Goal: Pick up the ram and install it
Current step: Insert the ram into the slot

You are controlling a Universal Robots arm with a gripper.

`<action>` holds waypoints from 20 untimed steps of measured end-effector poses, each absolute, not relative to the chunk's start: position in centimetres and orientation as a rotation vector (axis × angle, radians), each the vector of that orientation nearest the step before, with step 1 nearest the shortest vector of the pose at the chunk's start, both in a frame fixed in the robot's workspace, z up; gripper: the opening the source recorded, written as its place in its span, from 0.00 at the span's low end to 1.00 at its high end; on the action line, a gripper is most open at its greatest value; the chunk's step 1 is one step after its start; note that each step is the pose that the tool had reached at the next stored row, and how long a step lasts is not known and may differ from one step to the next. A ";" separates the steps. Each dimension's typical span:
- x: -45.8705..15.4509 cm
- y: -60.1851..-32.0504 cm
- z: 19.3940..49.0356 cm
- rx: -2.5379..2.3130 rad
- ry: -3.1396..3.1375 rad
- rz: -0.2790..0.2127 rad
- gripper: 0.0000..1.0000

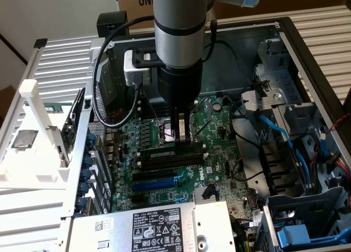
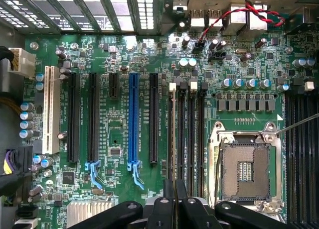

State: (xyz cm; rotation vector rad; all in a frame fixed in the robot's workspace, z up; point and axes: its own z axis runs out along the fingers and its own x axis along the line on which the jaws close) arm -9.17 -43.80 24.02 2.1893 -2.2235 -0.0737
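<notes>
**A:** Where do we have the ram?

**B:** It stands on edge, in line with what looks like the memory slot farthest from the processor socket. The other slots of that bank lie between it and the socket. The gripper is clenched on the ram's upper edge.

**A:** Is it seated?

**B:** We cannot tell. The white clip at the slot's end gives no clear sign.

**A:** So how do we do this well?

**B:** We judge it needs a straight push. We hold the ram upright and parallel to the socket's near side, leaning neither toward the socket nor away from it. Both ends should go down together, because if one end drops first it may jam against the clip. We also press gently, since the board may flex.
</notes>
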 end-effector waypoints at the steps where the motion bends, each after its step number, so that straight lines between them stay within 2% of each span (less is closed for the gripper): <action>1: -9.2 -43.8 24.0 2.189 -2.224 -0.074 0.12; 20: -9.3 -43.8 23.7 2.189 -2.224 -0.074 0.12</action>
